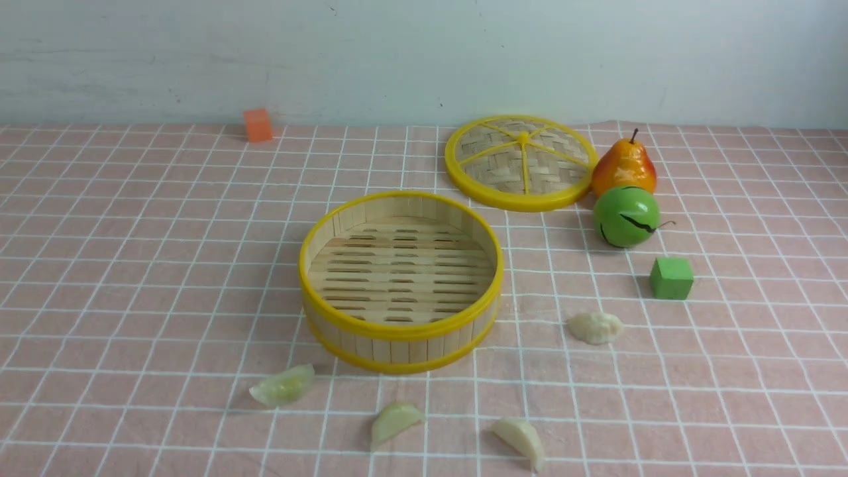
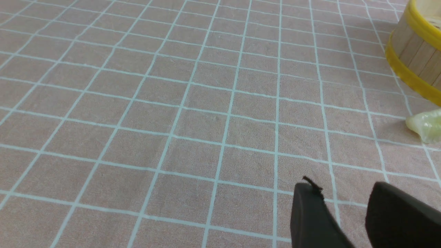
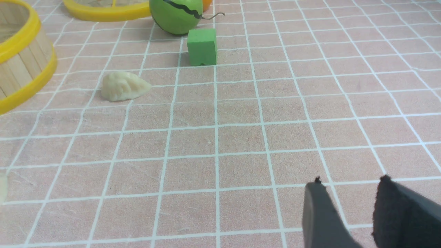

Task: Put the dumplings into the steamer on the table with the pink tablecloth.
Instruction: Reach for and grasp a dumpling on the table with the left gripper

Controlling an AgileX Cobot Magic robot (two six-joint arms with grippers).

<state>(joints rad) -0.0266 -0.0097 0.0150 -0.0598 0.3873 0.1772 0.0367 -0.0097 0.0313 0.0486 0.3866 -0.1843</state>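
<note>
The steamer stands empty at the middle of the pink tablecloth. Several dumplings lie on the cloth round it: one at its front left, one in front, one at the front right, one to its right. My left gripper is open and empty over bare cloth; its view shows the steamer wall and a dumpling. My right gripper is open and empty; its view shows a dumpling and the steamer. Neither gripper shows in the front view.
The flat woven lid lies behind the steamer to the right. A pear, a green ball and a green cube stand to the right. An orange cube is at the far back left.
</note>
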